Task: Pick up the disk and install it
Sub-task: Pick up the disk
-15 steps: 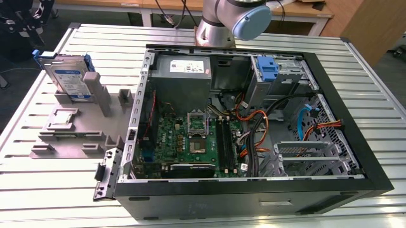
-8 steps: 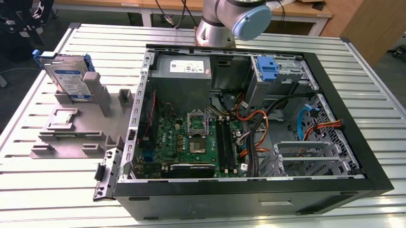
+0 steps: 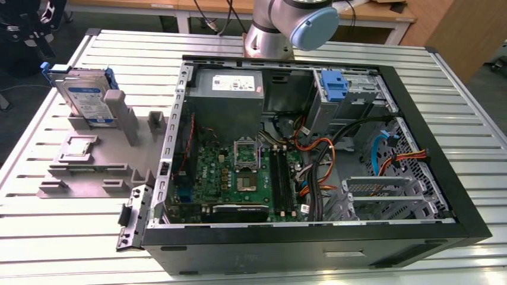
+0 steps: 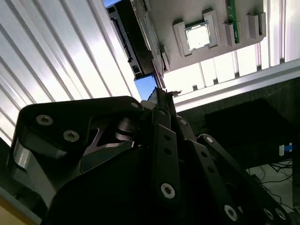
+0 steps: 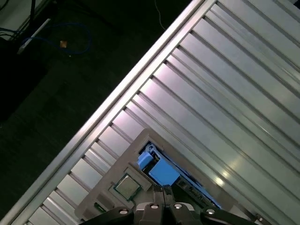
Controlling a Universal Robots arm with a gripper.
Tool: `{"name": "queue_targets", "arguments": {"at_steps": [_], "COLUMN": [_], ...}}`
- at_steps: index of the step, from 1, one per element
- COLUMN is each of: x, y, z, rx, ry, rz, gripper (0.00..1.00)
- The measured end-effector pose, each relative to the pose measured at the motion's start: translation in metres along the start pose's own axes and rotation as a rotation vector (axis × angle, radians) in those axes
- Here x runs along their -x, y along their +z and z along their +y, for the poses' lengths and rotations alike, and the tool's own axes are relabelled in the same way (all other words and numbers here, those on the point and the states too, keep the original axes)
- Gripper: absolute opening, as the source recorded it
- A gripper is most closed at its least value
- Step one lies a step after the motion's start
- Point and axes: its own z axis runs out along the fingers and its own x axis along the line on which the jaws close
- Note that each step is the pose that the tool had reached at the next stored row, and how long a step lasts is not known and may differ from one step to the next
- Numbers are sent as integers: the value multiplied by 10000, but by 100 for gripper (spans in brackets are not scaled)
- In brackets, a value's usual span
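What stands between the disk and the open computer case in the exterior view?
In the exterior view, two upright grey posts of the holder stand between the disk and the computer case, on the holder's bare base.

Claw fingertips closed together, nothing between them; arm base segment upright

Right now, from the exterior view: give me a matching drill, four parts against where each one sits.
Things:
1. the disk
2. blue latch
3. processor chip
4. motherboard

Places:
A. flat on the floor of the open case
B. upright in the drive bay inside the case
C. standing on edge in the grey fixture, outside the case
D. lying flat in a recess of the grey fixture

Pairs: 1-C, 2-B, 3-D, 4-A
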Motion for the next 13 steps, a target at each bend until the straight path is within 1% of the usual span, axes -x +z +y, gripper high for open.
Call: {"name": "queue_targets", "arguments": {"at_steps": [13], "x": [0], "y": [0], "z": [0], "rx": [16], "ry": [-1089], "rz": [46], "gripper": [10]}}
